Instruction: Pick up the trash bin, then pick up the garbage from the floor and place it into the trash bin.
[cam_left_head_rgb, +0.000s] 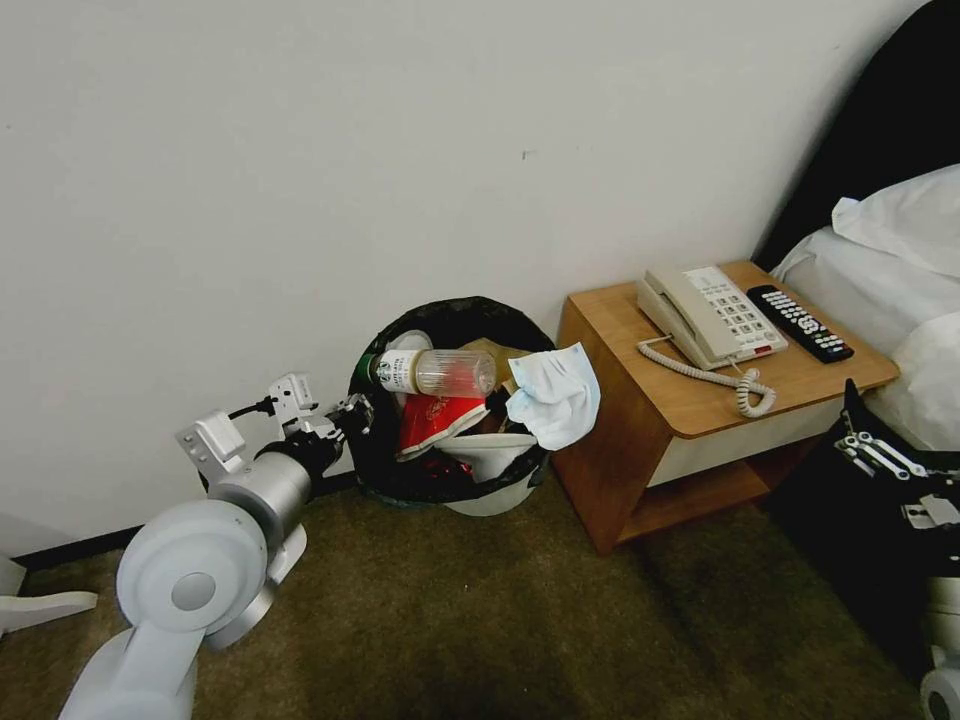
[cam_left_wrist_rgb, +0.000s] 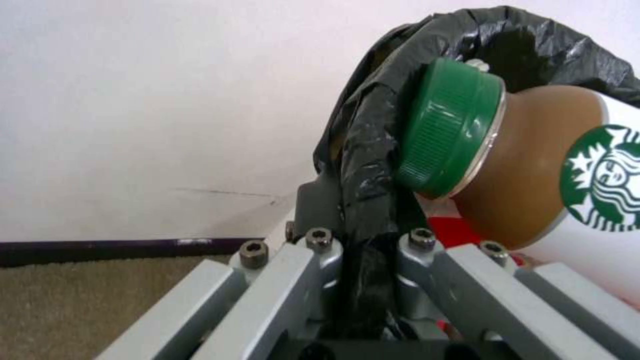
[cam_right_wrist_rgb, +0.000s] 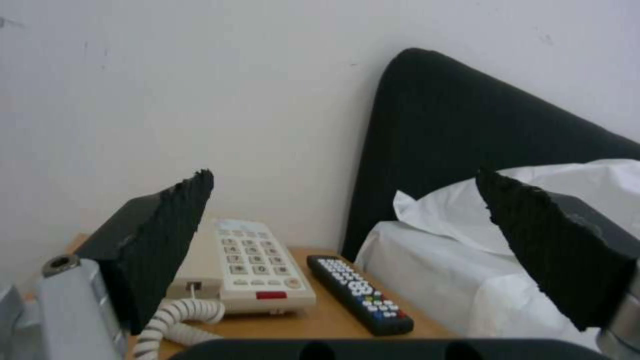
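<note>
The trash bin (cam_left_head_rgb: 497, 498), white with a black bag over its rim (cam_left_wrist_rgb: 373, 125), is by the wall, left of the nightstand. My left gripper (cam_left_head_rgb: 352, 412) is shut on the bin's left rim, with the black bag pinched between its jaws (cam_left_wrist_rgb: 363, 240). The bin holds garbage: a clear bottle with a green cap (cam_left_head_rgb: 435, 371) (cam_left_wrist_rgb: 533, 165), a red paper cup (cam_left_head_rgb: 430, 418), a white slipper (cam_left_head_rgb: 490, 455), a brown paper bag (cam_left_head_rgb: 497, 352) and a pale-blue face mask (cam_left_head_rgb: 555, 395) hanging over the right rim. My right gripper (cam_left_head_rgb: 872, 440) (cam_right_wrist_rgb: 343, 175) is open and empty beside the bed.
A wooden nightstand (cam_left_head_rgb: 620, 330) carries a cream telephone (cam_left_head_rgb: 705, 315) and a black remote (cam_left_head_rgb: 800, 322). A bed with white pillows (cam_left_head_rgb: 900, 260) and a black headboard (cam_right_wrist_rgb: 467, 125) lies to the right. Beige-brown carpet floor (cam_left_head_rgb: 500, 620) spreads in front.
</note>
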